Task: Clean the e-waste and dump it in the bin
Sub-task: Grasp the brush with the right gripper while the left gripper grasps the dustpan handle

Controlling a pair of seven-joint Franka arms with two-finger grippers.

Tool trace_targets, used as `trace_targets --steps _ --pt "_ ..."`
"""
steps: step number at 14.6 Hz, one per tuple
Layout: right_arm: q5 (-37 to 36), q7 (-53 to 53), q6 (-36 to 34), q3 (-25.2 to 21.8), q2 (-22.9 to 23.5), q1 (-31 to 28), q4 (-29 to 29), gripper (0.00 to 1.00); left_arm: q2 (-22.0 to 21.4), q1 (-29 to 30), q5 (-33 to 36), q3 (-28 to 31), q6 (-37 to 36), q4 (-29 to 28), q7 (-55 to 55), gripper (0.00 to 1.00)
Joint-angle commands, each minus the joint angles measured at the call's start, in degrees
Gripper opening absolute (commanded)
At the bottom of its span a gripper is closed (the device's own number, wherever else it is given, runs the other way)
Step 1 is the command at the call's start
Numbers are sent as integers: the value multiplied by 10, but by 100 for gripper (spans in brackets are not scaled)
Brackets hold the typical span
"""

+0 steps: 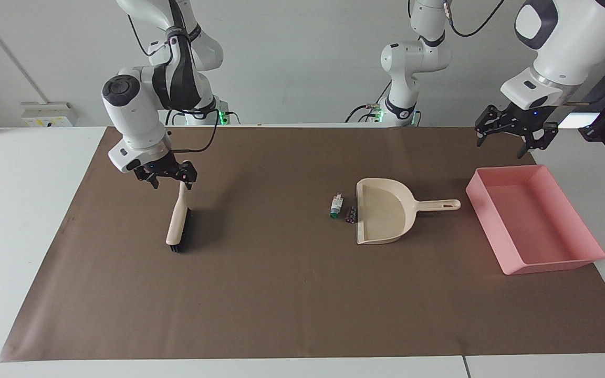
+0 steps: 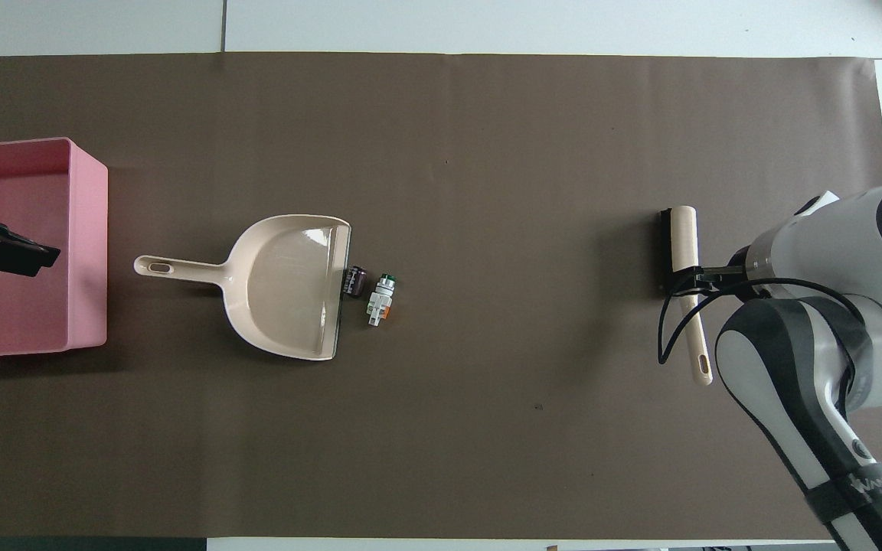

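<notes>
Over the brush (image 1: 179,218) handle, at the right arm's end of the mat (image 1: 281,294), the right gripper (image 1: 166,177) hangs with jaws spread, not yet closed on it. Taking up the brush looks like the step in hand; next, those jaws must drop and clamp the handle. The e-waste (image 1: 343,209) lies just beside the dustpan (image 1: 384,215) mouth. The left gripper (image 1: 512,135), jaws released, hovers over the bin (image 1: 570,261) edge. Nothing blocks the sweep.
</notes>
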Motion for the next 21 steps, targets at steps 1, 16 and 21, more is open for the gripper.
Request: trace_targets --steps 1,16,21 --pt "12 -7 34 1 -41 -5 -68 99 -39 -10 9 4 53 -67 169 99" --pt "36 -69 138 1 -35 -17 -145 97 -17 -118 88 4 277 -276 315 99" --pt "36 -72 133 1 -38 -12 -151 81 42 -136 182 4 338 -282 274 98"
